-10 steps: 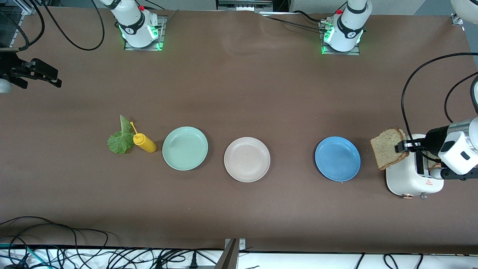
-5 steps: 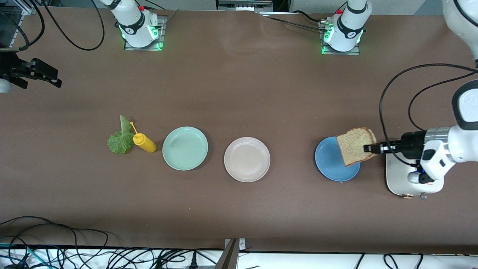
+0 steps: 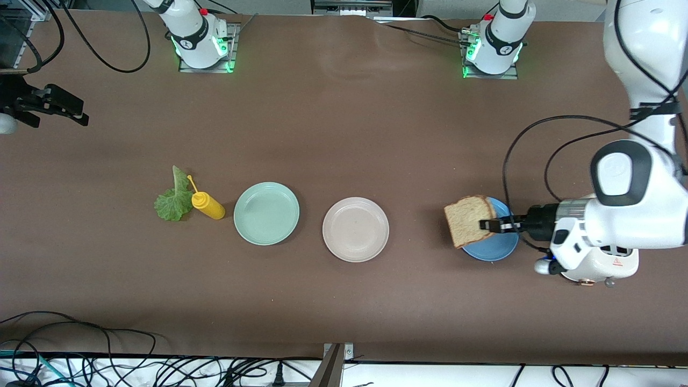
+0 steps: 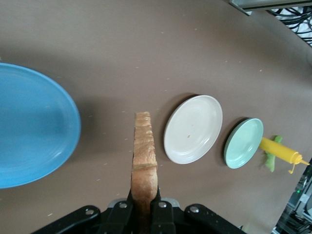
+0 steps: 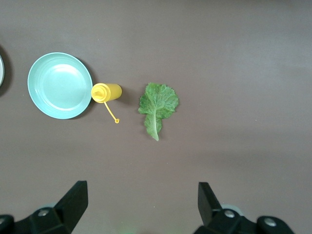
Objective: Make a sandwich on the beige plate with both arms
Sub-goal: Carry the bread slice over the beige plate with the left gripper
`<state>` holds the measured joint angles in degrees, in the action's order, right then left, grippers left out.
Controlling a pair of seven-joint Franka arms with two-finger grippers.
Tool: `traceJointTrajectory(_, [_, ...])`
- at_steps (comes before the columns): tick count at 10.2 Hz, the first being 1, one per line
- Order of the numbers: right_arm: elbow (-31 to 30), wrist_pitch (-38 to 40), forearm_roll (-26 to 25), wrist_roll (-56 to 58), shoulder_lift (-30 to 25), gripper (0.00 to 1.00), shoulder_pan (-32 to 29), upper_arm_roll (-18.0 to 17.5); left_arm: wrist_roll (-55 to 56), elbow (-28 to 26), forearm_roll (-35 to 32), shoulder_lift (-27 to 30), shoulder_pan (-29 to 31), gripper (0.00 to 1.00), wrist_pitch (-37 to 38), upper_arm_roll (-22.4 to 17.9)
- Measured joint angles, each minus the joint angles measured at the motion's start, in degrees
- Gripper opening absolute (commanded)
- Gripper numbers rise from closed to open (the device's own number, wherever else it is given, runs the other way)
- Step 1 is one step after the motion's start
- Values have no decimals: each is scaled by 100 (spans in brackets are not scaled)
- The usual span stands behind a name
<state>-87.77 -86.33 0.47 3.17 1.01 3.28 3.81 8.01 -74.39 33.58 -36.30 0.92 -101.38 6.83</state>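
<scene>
Moved off white toaster (image 3: 596,264): my left fingers (image 3: 492,225) clamp brown bread slice (image 3: 468,220) over round blue plate (image 3: 497,244); round beige plate (image 3: 355,229) bare mid-desk. Right fingers (image 5: 141,207) wide open, waiting.

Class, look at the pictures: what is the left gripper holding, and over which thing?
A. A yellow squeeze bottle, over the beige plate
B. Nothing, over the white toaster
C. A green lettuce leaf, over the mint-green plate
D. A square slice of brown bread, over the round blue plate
D: the left gripper is shut on the square slice of brown bread, held on edge over the rim of the round blue plate.
</scene>
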Motion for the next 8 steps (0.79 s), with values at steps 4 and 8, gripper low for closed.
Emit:
traceJointTrajectory(4, [0, 0, 0, 0, 0, 100, 0, 0, 478, -378, 811, -14, -325, 0, -460, 86])
traceJointTrajectory(8, [-1, 0, 0, 0, 1, 100, 0, 1, 511, -795, 1720, -186, -835, 0, -1357, 132])
